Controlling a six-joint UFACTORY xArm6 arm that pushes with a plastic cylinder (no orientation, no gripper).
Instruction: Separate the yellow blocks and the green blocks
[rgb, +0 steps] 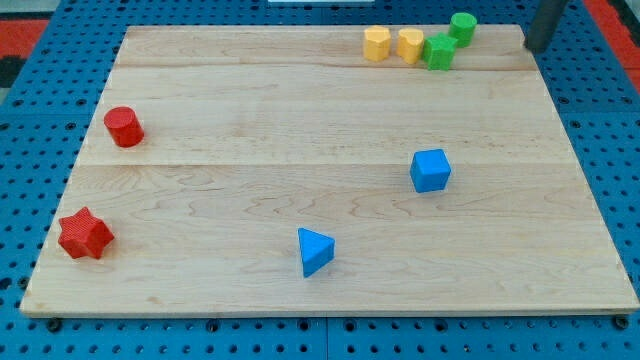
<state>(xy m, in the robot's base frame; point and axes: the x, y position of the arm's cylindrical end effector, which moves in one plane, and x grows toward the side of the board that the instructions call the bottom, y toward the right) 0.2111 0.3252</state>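
No brand, label or writing readable anywhere on the wooden board (300, 120), the blocks or the blue pegboard (620, 160) around it. My tip (533, 47) is a plain dark rod end with no jaws to open or close; it has hold of nothing and touches no block. It sits near the board's upper right corner, at about 2 o'clock from board centre. The task's blocks form a tight cluster along the view's top edge, at roughly 9 o'clock from my tip and near it but clearly apart. Nearest my tip is the green cylinder (462, 26); just beside it at its 7 o'clock lies the green star-shaped block (439, 51), the two touching or nearly so. Against the green star's 9 o'clock side stands the yellow block (411, 45), its exact shape hard to tell, and at that one's 9 o'clock is the yellow hexagonal block (377, 43), close alongside. Well apart from these: blue cube (430, 170) at 3 o'clock from board centre, blue triangular block (315, 250) at 6 o'clock, red cylinder (124, 126) at 9 o'clock near the view's left, red star-shaped block (84, 233) at 8 o'clock.
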